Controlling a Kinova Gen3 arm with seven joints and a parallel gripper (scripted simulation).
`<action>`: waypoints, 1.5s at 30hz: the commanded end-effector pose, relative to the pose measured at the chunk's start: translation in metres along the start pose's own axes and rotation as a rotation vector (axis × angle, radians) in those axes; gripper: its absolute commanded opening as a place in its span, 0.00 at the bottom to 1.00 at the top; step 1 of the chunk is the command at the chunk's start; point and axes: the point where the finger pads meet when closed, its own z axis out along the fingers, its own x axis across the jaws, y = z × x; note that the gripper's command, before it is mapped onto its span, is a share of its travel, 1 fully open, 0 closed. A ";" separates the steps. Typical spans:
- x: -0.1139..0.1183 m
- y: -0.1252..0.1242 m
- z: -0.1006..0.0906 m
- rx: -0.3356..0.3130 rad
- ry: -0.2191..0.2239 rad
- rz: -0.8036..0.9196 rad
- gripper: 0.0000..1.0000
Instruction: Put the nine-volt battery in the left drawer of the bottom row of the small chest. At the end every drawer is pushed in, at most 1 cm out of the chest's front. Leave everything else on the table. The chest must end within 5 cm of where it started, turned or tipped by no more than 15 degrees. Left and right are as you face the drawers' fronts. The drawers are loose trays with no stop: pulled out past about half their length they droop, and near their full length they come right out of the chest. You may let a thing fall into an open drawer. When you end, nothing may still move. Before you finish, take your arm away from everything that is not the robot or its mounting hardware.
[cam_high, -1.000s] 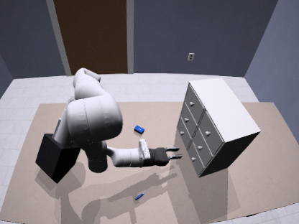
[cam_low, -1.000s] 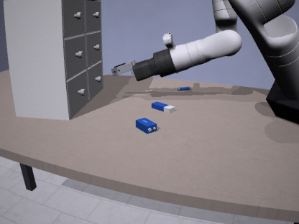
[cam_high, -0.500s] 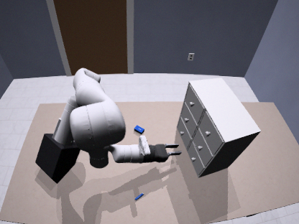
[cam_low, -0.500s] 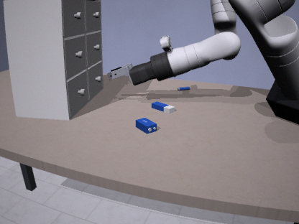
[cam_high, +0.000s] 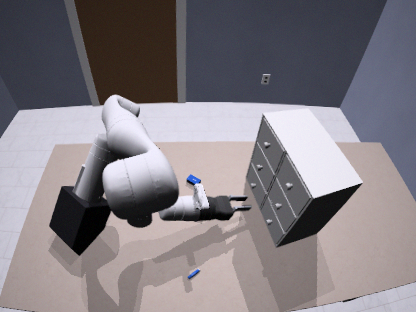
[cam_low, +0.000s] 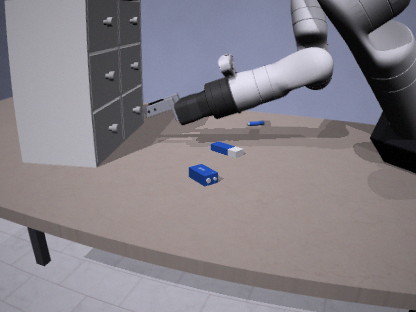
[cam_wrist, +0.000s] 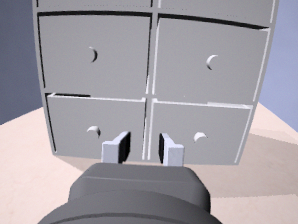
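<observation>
Your end effector (cam_high: 242, 203) (cam_low: 162, 106) (cam_wrist: 144, 142) stood partly open, holding nothing, before the bottom drawers, while your nine-volt battery (cam_high: 193, 179) (cam_low: 203, 175) lay on the table (cam_high: 350, 250) (cam_low: 280, 215) (cam_wrist: 270, 172)

The top view looks steeply down from high over the table's (cam_high: 372, 225) (cam_low: 280, 215) (cam_wrist: 20, 145) long edge opposite the door (cam_high: 132, 50), the exterior crosses lower and nearer from the door-side edge, and the wrist faces the chest (cam_high: 312, 150) (cam_low: 55, 85) (cam_wrist: 120, 75) closely, all sharing its drawer fronts.
</observation>
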 end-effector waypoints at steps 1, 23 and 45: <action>-0.004 0.001 0.001 0.003 0.001 0.003 0.67; -0.035 0.007 0.012 0.002 -0.001 0.015 0.67; -0.061 0.010 0.020 0.007 -0.007 0.017 0.67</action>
